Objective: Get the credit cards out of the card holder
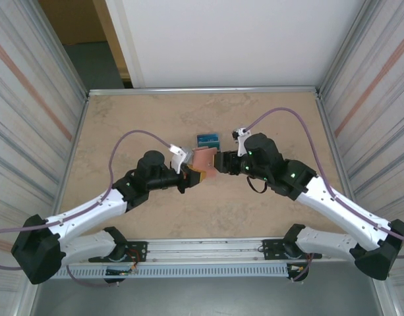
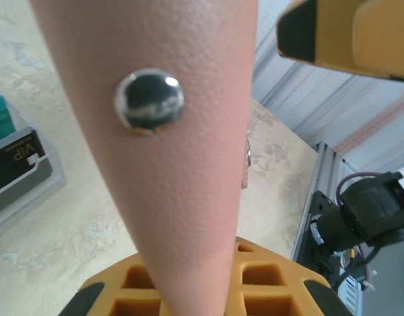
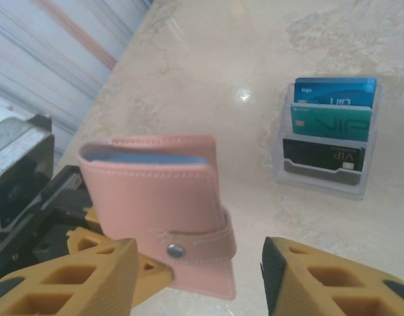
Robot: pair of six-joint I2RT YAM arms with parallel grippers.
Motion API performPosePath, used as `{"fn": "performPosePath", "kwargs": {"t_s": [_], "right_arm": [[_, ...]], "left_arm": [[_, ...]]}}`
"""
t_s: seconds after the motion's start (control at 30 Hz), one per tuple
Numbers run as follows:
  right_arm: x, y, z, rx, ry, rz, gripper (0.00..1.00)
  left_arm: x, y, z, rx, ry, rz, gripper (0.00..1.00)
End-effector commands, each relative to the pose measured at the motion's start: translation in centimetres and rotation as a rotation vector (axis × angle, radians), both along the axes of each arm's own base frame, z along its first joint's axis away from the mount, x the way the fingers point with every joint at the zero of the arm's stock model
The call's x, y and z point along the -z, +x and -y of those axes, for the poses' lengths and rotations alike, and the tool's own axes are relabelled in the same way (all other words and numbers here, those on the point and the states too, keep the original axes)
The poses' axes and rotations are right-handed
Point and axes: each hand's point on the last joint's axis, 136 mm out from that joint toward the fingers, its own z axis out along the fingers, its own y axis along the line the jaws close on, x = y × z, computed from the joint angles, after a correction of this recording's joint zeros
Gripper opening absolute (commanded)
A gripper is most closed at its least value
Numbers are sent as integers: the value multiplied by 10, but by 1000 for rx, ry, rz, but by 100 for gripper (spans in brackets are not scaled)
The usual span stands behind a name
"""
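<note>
1. My left hand [image 1: 190, 174] is clamped on the card holder [image 3: 155, 191], holding it upright over the bench [image 1: 155, 210] with its strap [image 3: 202, 247] snapped shut.
2. My right hand [image 3: 198, 270] is open, fingers either side of its lower edge.
3. A blue edge [image 3: 142, 158] shows at its top; whether that is card or lining, I cannot tell.

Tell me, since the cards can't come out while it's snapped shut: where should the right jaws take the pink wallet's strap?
I'd pinch the free end of the pink snap strap beside its silver stud, coming at the face toward the right wrist camera. The salmon-pink folding card holder stands upright in the left gripper, leaving that face exposed.
</note>
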Motion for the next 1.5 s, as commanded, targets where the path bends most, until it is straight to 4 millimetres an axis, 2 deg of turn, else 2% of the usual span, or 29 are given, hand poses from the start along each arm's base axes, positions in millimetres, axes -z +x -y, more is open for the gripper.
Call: {"fn": "performPosePath", "kwargs": {"t_s": [0.0, 0.13, 0.4, 0.87, 1.47], "right_arm": [[-7, 4, -12, 23, -6, 15, 46], [-4, 5, -23, 17, -52, 7, 40], [4, 9, -36, 33, -122, 9, 43], [18, 16, -53, 42, -198, -8, 40], [35, 23, -43, 99, -298, -34, 30]], "left_arm": [[-20, 11, -4, -80, -62, 39, 0], [-18, 14, -7, -108, -63, 30, 0], [-15, 16, -12, -144, -85, 20, 0], [-15, 14, -11, -132, -87, 13, 0], [-17, 14, -11, -134, -93, 13, 0]]}}
